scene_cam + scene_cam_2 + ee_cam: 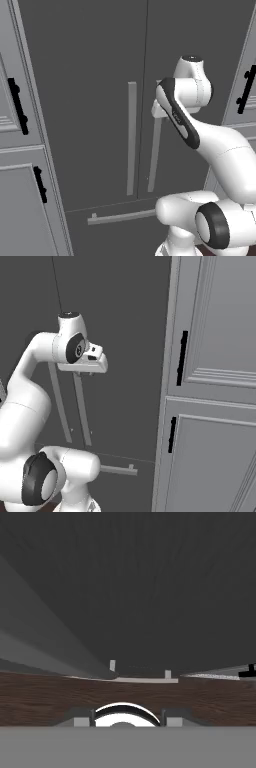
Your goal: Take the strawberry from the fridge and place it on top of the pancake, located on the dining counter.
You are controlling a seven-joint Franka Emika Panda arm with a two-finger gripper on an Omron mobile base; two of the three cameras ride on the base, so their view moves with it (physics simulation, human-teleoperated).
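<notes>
The fridge (90, 100) stands right in front of me with both doors closed, so the strawberry is hidden. The pancake and the dining counter are out of view. My gripper (157, 108) hangs at the top end of the right door's long grey handle (154, 160), with the hand pointing down along the door. In the right base view the gripper (84, 374) sits just above that handle (82, 411). I cannot tell whether the fingers touch it. The hand view looks down the fridge front (140, 587) to the drawer handle (145, 680), with the fingertips (80, 714) at the bottom.
Light grey panelled cabinets with black handles flank the fridge, on the left (20, 190) and on the right (215, 406). The left door's handle (131, 140) runs beside the right one. A wooden floor (50, 697) lies below the drawer.
</notes>
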